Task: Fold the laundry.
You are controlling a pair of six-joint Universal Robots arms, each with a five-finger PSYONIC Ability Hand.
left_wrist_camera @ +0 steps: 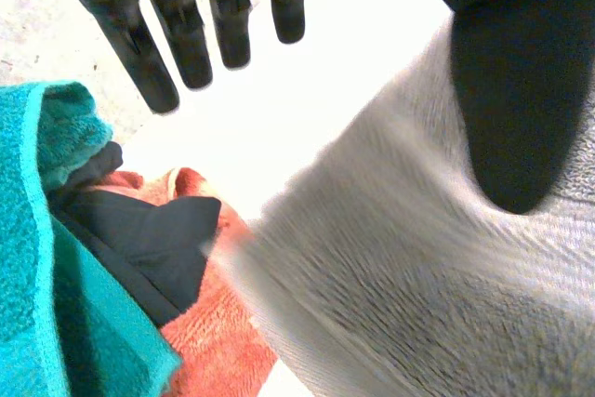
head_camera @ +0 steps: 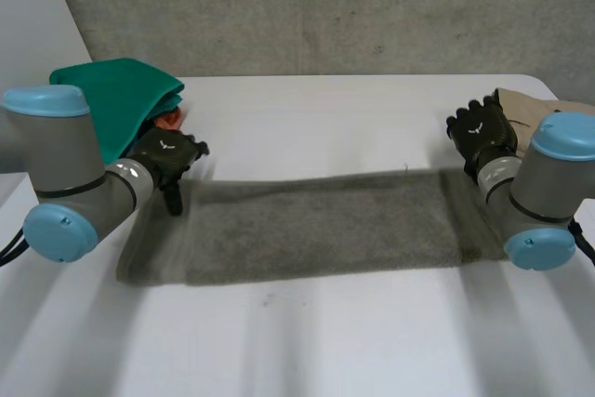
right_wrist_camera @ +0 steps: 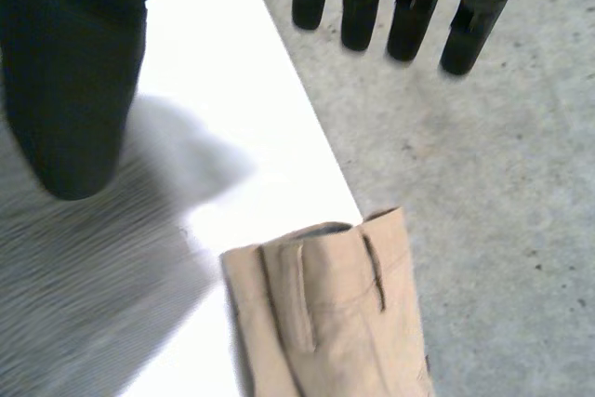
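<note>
The grey towel (head_camera: 307, 225) lay flat on the white table (head_camera: 307, 350). It was spread in a long strip from left to right, in the middle between the two arms.

The left hand (head_camera: 165, 157) was at the far left corner of the towel. Its fingers (left_wrist_camera: 139, 44) were straight and spread apart over the bare table. Its thumb (left_wrist_camera: 516, 90) was over the edge of the towel. It held nothing.

The right hand (head_camera: 482, 135) was at the far right corner. Its fingers (right_wrist_camera: 409, 6) were straight too, and its thumb (right_wrist_camera: 74, 90) was over the towel. It also held nothing.

More laundry waited at the sides. A green towel (head_camera: 116, 99) sat at the far left, behind the left hand, with an orange cloth (left_wrist_camera: 209, 323) and a dark cloth (left_wrist_camera: 149, 234) beside it. Tan trousers (right_wrist_camera: 325, 323) lay at the far right, just beside the right hand.

I think the hands were moving off the two far corners. The lengthwise fold was already made. Next, the right hand would need to go down and pinch the near right corner between thumb and fingers. The left hand should take care, because the orange cloth lay very close to its corner and could get caught.
</note>
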